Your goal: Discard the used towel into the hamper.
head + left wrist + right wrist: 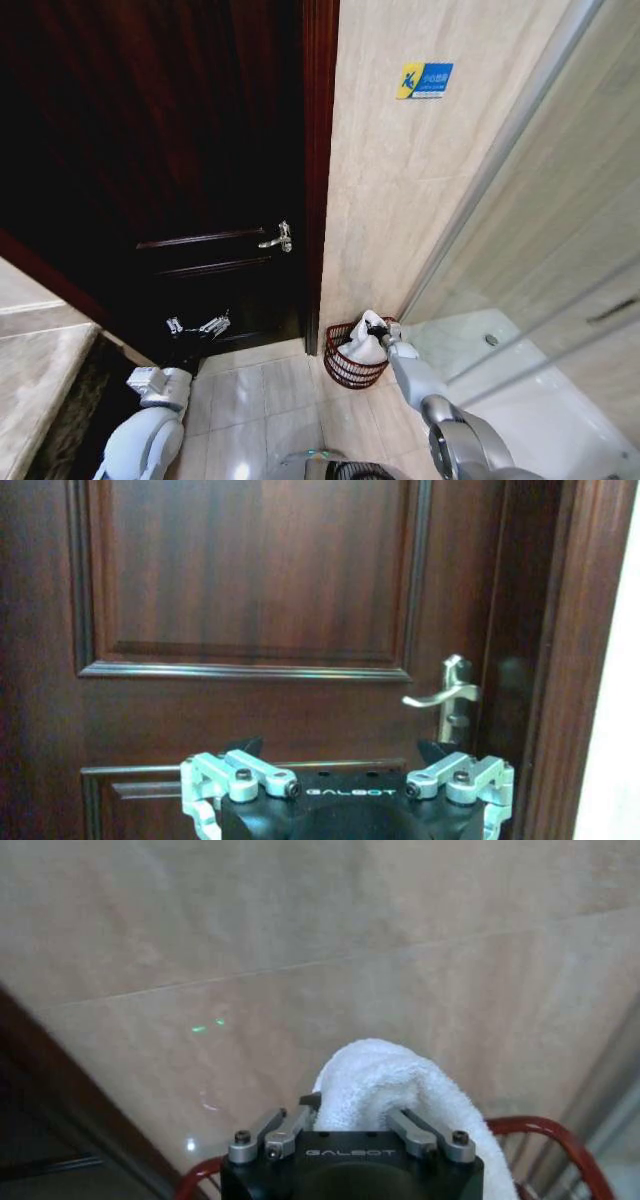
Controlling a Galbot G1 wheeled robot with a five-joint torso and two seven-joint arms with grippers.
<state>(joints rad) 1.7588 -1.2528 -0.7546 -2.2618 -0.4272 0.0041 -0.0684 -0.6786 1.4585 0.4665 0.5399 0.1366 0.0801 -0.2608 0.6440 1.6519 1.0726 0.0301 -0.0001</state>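
The white towel (362, 343) hangs over the hamper (352, 368), its lower folds inside the rim, on the floor in the corner between the door (180, 150) and tiled wall (400, 180). The right gripper (378, 330) has its jaws clamped on the towel's top. The left gripper (197, 326) faces the door, jaws wide.

The towel (400, 1087) pinched in the right hand (350, 1129) is thick white terry cloth, nubbly and matt. Below that hand the hamper (345, 368) is an open-sided reddish-brown basket with a glossy rim. Ahead of the left hand (345, 769), the door (250, 592) is dark polished wood, its handle (445, 697) brushed metal. Wall tiles (300, 930) are smooth and shiny
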